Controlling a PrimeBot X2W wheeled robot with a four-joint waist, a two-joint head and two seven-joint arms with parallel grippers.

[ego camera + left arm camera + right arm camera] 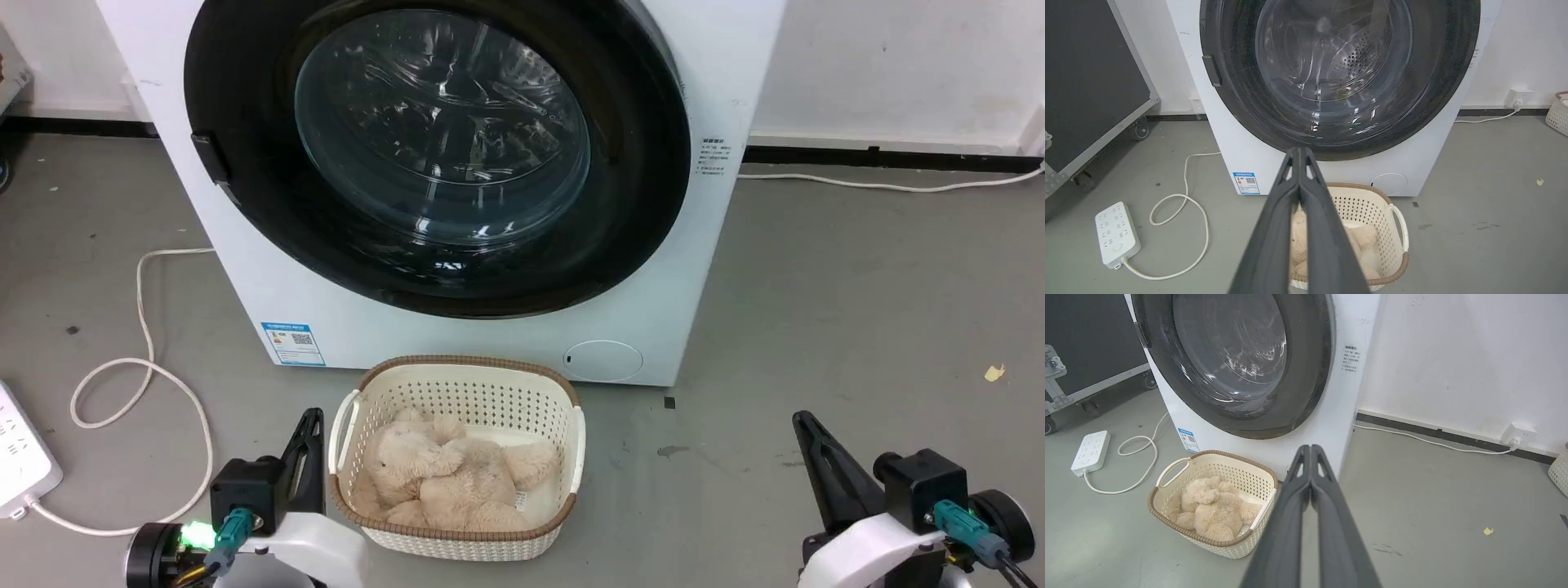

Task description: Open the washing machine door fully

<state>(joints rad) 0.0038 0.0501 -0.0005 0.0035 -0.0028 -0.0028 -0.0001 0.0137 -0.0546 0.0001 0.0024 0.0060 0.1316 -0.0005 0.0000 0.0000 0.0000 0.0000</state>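
While door (441, 131) sits flush, left gripper (312, 418) pinched empty, well apart; right gripper (803, 421) likewise.

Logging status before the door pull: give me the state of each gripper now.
Left gripper: closed, holding nothing.
Right gripper: closed, holding nothing.
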